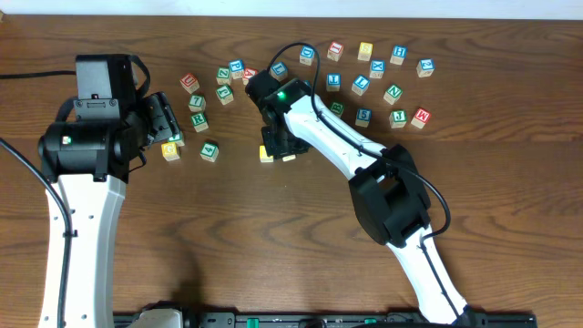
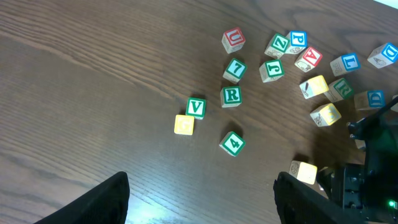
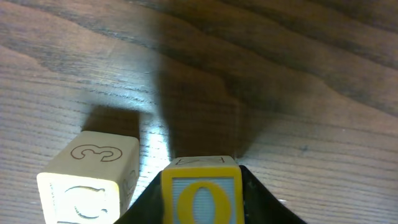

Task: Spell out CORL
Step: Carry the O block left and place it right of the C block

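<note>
At table centre: releasing O cube point(image 3: 202, 194) from right gripper point(image 1: 276, 146), just beside C cube point(image 3: 93, 180) at its 9 o'clock in wrist view (second letter, seemingly). Next: fetch R cube point(image 2: 231, 96), 10 o'clock overhead; holding left gripper point(image 2: 202, 193) wide, empty

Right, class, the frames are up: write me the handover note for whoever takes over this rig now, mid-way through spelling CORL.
Left tool: open, empty, above the left scatter of cubes.
Right tool: opening around the yellow O cube, letting it go.
A pale cube with 3 on its side sits just beside the O; whether it is the C I cannot tell.
Green R cube and blue L cube: loose among the other cubes, untouched.
Done: O set down.
Left: confirm C, then line up C, O, R, L.
</note>
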Robot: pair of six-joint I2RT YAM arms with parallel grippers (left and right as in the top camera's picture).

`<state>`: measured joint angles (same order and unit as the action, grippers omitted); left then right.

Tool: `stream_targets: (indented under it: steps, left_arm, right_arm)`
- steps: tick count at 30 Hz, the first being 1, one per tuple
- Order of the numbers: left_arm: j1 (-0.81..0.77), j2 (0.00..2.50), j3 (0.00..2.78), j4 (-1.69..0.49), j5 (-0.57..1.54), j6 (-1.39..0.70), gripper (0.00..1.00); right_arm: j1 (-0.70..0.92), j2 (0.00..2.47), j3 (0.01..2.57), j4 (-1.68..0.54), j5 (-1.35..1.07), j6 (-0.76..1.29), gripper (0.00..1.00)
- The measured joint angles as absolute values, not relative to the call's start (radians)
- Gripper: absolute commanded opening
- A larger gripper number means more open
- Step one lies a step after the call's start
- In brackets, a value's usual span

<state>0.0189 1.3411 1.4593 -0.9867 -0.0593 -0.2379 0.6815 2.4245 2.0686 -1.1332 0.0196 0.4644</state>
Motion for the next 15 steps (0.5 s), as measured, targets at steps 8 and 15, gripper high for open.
stream_targets:
  steps: [8, 15]
  left_arm:
    - [0.019, 1.341, 1.459, -0.987, -0.059, -0.238, 0.73]
    - [0.019, 1.341, 1.459, -0.987, -0.059, -0.238, 0.73]
  right_arm:
    - [0.683, 2.424, 2.066, -1.140, 0.019, 0.470, 0.43]
    - [0.683, 2.424, 2.066, -1.145, 0.018, 0.467, 0.40]
